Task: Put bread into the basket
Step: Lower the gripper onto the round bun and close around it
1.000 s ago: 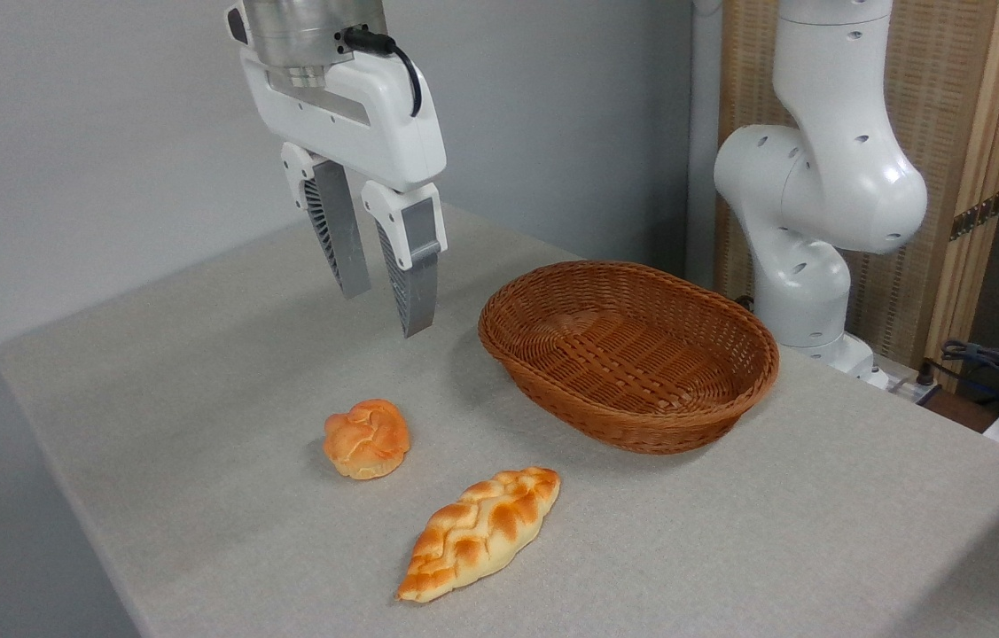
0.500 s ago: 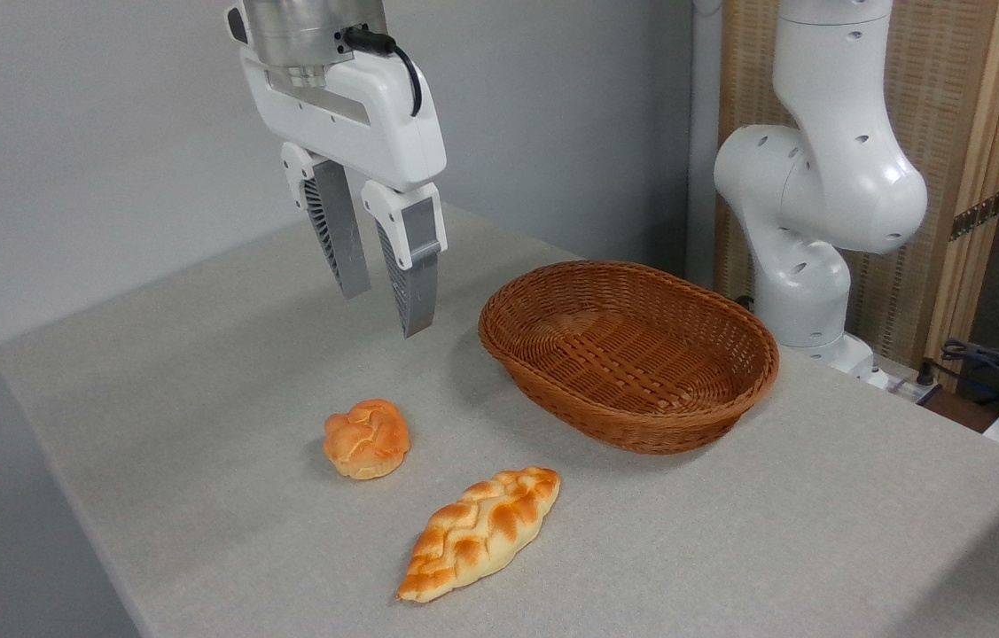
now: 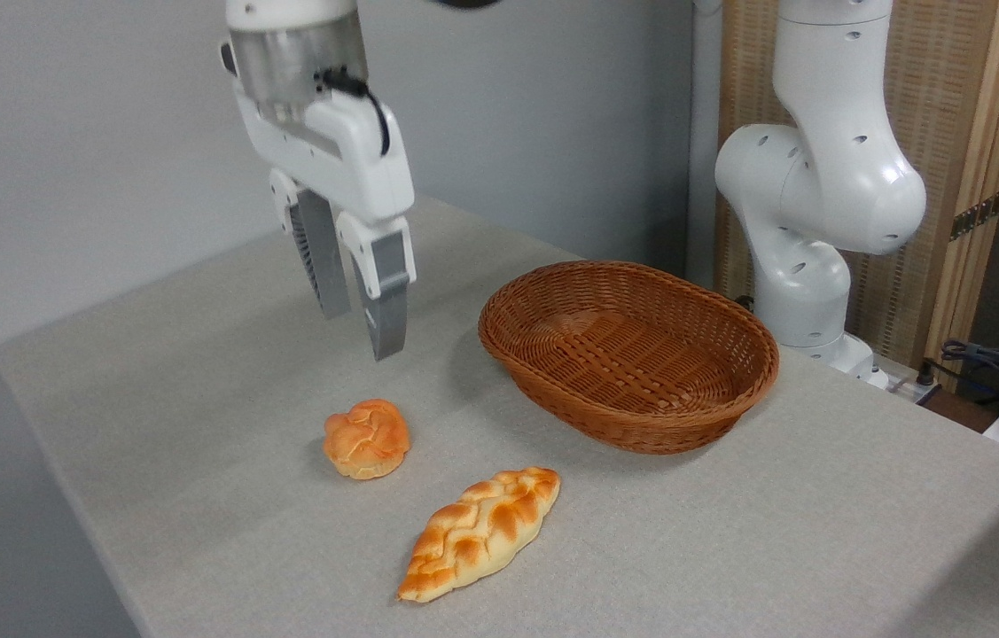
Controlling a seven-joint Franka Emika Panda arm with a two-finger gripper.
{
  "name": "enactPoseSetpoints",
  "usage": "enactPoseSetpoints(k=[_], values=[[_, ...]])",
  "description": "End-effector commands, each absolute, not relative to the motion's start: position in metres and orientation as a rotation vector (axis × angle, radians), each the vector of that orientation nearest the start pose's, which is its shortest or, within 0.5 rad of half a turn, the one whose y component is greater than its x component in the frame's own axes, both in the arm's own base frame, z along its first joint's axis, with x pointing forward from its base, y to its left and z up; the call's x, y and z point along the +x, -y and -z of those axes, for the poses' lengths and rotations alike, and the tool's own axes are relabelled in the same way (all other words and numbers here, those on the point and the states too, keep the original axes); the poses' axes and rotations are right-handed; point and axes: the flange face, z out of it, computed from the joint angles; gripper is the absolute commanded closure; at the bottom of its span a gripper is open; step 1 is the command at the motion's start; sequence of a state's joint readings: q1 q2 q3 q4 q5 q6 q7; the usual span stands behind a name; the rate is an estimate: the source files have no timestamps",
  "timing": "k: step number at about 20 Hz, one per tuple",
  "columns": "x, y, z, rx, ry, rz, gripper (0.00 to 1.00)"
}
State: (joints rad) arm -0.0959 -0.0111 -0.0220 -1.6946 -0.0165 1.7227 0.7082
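Grey cloth covered the table (image 3: 729,549). Jaws of the gripper (image 3: 362,328) stood fully parted, empty, above the bread (image 3: 366,438); the basket (image 3: 628,354) sat to their right.

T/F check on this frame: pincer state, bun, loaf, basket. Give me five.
1. The pincer holds the bun. False: it hangs empty above the table, the bun lying below it.
2. The basket is empty. True.
3. The loaf lies inside the basket. False: it lies on the table, in front of the basket.
4. The bun lies left of the basket. True.
5. The pincer's fingers are apart. True: a wide gap shows between them.
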Motion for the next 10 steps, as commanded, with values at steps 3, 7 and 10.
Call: enactPoseSetpoints(k=[3,7,10], values=[[0.550,0.091,-0.538,-2.850,-1.321,0.116,0.00],[0.548,0.113,-0.495,-2.809,-1.372,0.177,0.00],[0.544,0.123,-0.483,-2.802,-1.400,0.154,0.00]])
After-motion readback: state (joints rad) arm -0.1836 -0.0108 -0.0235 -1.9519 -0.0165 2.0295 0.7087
